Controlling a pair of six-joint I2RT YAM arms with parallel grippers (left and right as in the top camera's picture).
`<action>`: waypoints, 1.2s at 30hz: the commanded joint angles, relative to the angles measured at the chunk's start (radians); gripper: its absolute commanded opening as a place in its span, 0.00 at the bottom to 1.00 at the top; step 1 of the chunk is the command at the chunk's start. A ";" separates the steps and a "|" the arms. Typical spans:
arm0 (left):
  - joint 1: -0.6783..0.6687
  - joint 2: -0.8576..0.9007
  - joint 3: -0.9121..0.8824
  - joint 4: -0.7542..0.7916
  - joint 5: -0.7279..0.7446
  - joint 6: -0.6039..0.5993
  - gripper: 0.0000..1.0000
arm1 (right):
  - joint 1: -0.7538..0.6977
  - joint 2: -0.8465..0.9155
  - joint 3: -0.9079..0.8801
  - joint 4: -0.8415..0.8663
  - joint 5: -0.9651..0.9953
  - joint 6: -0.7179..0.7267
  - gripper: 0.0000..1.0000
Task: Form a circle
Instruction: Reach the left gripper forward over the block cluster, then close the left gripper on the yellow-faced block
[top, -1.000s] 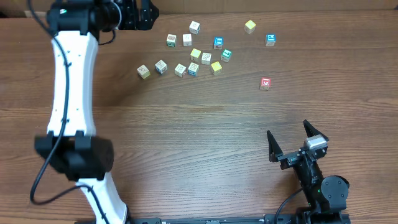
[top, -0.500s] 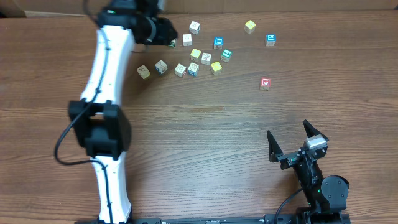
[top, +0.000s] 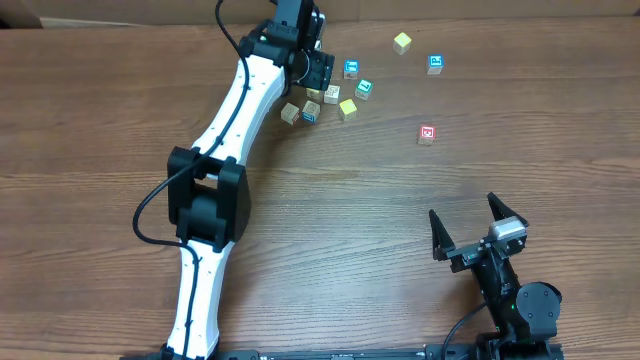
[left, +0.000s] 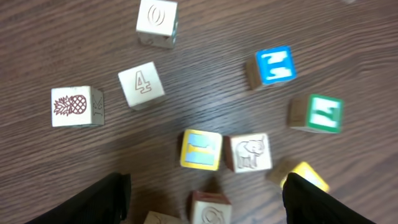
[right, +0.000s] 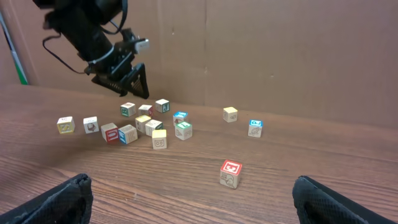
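Wooden cubes (right: 159, 138), fifteen; left fingers (left: 93, 202) apart, right fingers (top: 437, 235) apart too.

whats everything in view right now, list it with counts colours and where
clustered cubes: twelve, pale wood with printed faces, some yellow, blue or green, far centre of the table
yellow cube: one, yellow, far side, right of the cluster
blue cube: one, blue face, right of the yellow cube
red cube: one, red face, alone, nearer the right arm
table: one, brown wood
cardboard wall: one, brown, behind the table
left gripper: one, black, open above the cluster
right gripper: one, black, open, near right
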 joint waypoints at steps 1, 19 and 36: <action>0.002 0.058 0.016 0.014 -0.044 0.004 0.76 | -0.002 -0.008 -0.010 0.006 0.000 -0.001 1.00; -0.004 0.086 0.006 0.086 -0.056 0.031 0.57 | -0.002 -0.008 -0.010 0.006 0.000 -0.001 1.00; -0.032 0.134 0.006 0.109 -0.052 0.039 0.54 | -0.002 -0.008 -0.010 0.005 0.000 -0.001 1.00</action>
